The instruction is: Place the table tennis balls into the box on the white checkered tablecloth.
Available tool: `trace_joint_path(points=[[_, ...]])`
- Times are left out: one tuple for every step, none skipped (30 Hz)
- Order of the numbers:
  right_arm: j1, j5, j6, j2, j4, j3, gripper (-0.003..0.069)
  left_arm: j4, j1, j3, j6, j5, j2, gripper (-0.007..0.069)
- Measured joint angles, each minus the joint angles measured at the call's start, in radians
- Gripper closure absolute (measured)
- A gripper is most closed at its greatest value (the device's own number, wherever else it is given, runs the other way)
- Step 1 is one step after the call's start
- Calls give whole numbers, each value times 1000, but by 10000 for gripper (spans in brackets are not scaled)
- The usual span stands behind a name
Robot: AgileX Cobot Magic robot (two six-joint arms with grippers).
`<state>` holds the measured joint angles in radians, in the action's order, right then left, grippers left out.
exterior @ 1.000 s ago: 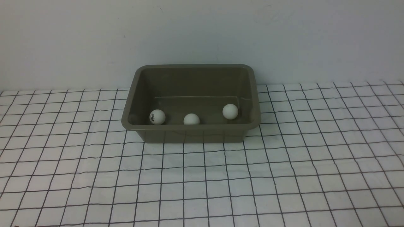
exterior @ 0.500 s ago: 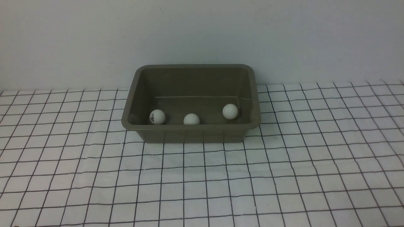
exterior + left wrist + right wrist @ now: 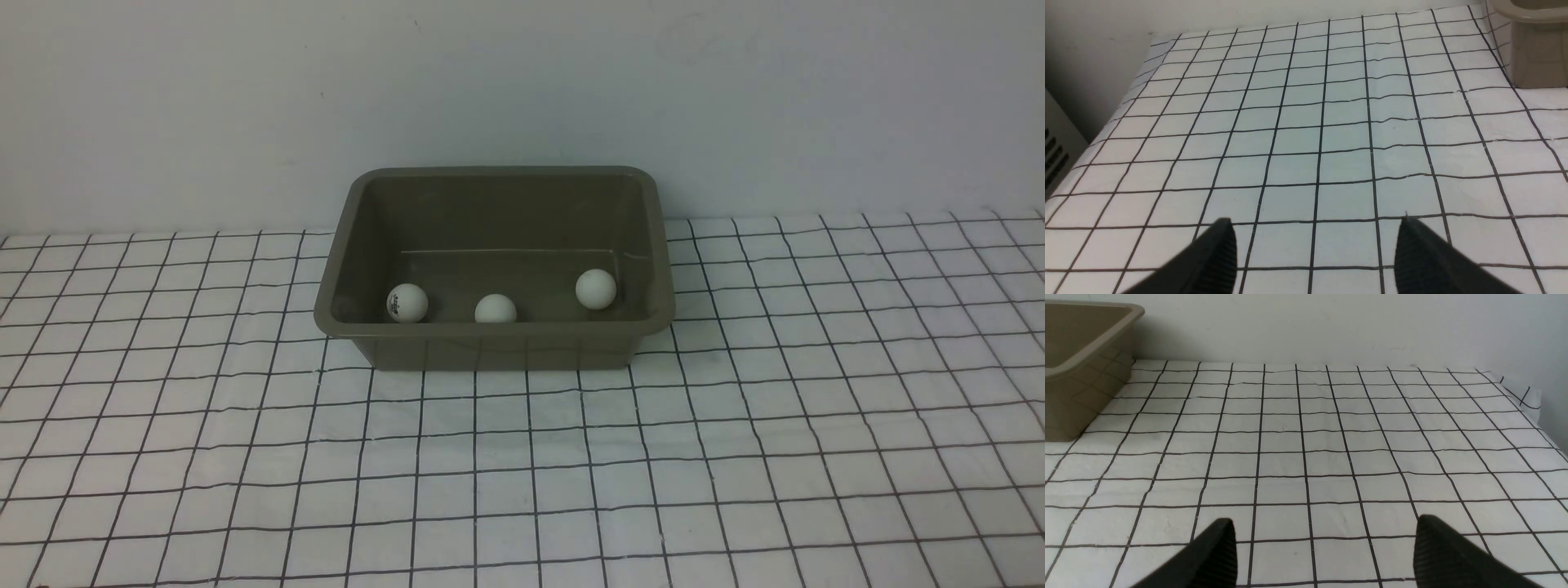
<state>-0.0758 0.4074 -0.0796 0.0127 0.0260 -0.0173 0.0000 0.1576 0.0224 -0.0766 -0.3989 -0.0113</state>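
Observation:
The olive-brown box (image 3: 494, 189) stands on the white checkered tablecloth (image 3: 522, 457) by the back wall. Three white table tennis balls lie inside it: one with a dark logo (image 3: 406, 303) at the left, one (image 3: 495, 309) in the middle by the near wall, one (image 3: 595, 289) at the right. Neither arm shows in the front view. My left gripper (image 3: 1314, 222) hangs open over bare cloth, with a corner of the box (image 3: 1535, 53) off to one side. My right gripper (image 3: 1325, 522) is also open over bare cloth, the box (image 3: 1081, 371) well away from it. Nothing sits between either pair of fingers.
A pale wall rises right behind the box. In the left wrist view the cloth ends at the table's side edge, with a grey vented panel (image 3: 1055, 151) beyond it. The cloth's far corner (image 3: 1523, 396) shows in the right wrist view.

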Motion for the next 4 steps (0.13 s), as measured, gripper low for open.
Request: trace_joint_path(points=[[0, 0, 0, 0, 0, 0, 134, 0, 0, 0, 0, 0, 0, 157], [0, 0, 0, 0, 0, 0, 134, 0, 0, 0, 0, 0, 0, 157], [0, 0, 0, 0, 0, 0, 134, 0, 0, 0, 0, 0, 0, 157], [0, 0, 0, 0, 0, 0, 134, 0, 0, 0, 0, 0, 0, 157]])
